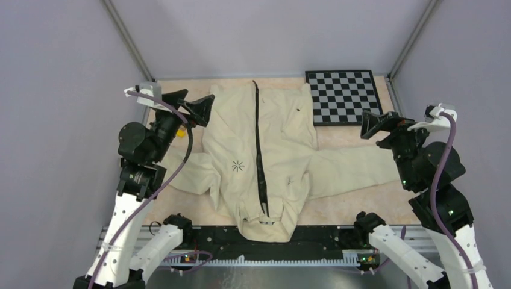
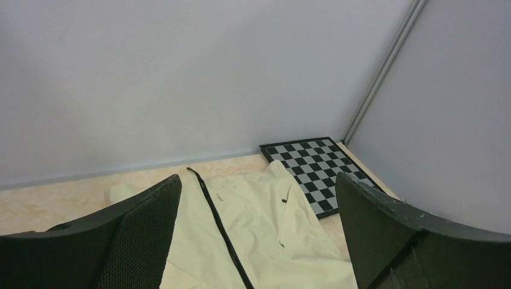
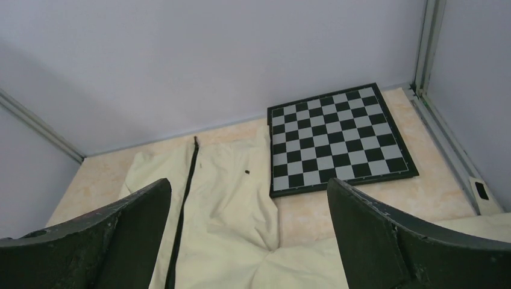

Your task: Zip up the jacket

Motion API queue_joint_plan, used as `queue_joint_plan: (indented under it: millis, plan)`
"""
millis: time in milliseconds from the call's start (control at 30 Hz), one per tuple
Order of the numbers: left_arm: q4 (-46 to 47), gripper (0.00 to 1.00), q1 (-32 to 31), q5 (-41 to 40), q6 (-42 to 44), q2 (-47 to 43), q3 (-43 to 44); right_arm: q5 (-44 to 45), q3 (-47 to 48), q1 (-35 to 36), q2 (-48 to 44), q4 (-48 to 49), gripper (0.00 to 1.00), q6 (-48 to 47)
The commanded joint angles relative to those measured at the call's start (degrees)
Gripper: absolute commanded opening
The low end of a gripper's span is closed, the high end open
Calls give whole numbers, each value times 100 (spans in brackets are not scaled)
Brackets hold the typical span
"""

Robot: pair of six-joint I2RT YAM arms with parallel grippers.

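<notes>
Cream jacket (image 1: 283,129) lies spread flat across the middle of the table (image 1: 355,208), its black zipper (image 1: 259,144) running from the far edge toward the arms. One sleeve stretches out to each side. The narrow near end drapes over the table's front edge, and a small black starburst logo (image 1: 238,165) sits just left of the zipper. A chessboard (image 1: 343,96) rests at the far right corner, just beside the jacket's far end.

Left gripper (image 1: 194,105) hangs above the jacket's far left side, fingers (image 2: 144,229) spread wide and holding nothing. Right gripper (image 1: 381,127) hangs over the right of the table near the chessboard, above the right sleeve, its fingers (image 3: 373,235) likewise wide apart and empty.
</notes>
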Motion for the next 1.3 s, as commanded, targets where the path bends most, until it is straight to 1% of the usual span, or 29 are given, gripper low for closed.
queue_joint_plan:
  millis: [0, 167, 267, 333, 467, 533, 667, 733, 800, 900, 967, 1100, 1200, 1267]
  plan:
    - [104, 99, 26, -23, -276, 179, 80, 84, -177, 48, 56, -109, 99, 312]
    - [-424, 99, 27, -68, -369, 523, 111, 12, -435, 48, 109, -236, 99, 595]
    - [-685, 99, 26, -215, -366, 708, 117, -431, -785, 48, 74, -119, 99, 912]
    - [-857, 99, 26, -396, -421, 814, 96, -634, -1081, 48, 70, -40, 99, 1357]
    - [-1352, 99, 35, -784, -828, 1110, -18, -1333, -1612, 48, 225, 229, 99, 1644]
    - [-1558, 99, 35, -566, -942, 1341, -104, -1891, -1769, 49, 466, 354, 99, 1734]
    - [-1764, 99, 35, 495, -917, 2019, -231, -3431, -2144, 48, 1203, 999, 99, 1689]
    - [-1714, 99, 35, 1108, -861, 2456, -290, -3955, -2289, 48, 1618, 1406, 96, 1688]
    - [-1577, 99, 35, 1586, -914, 2949, -230, -4275, -2350, 48, 2050, 1799, 92, 1773]
    - [-1398, 99, 35, 2181, -1101, 3656, 24, -4496, -2252, 48, 2759, 2324, 85, 1942]
    - [-1276, 98, 35, 2325, -1277, 4116, 246, -4516, -2114, 48, 3236, 2660, 78, 1993]
    - [-535, 92, 39, 2235, -1704, 4817, 464, -4421, -1552, 48, 4254, 2978, 70, 1986]
    - [-427, 83, 19, 2296, -1814, 5388, 794, -4485, -1202, 40, 4982, 3331, 64, 2008]
    - [-449, 81, 17, 2227, -1816, 5562, 903, -4599, -990, 39, 5540, 3527, 60, 2077]
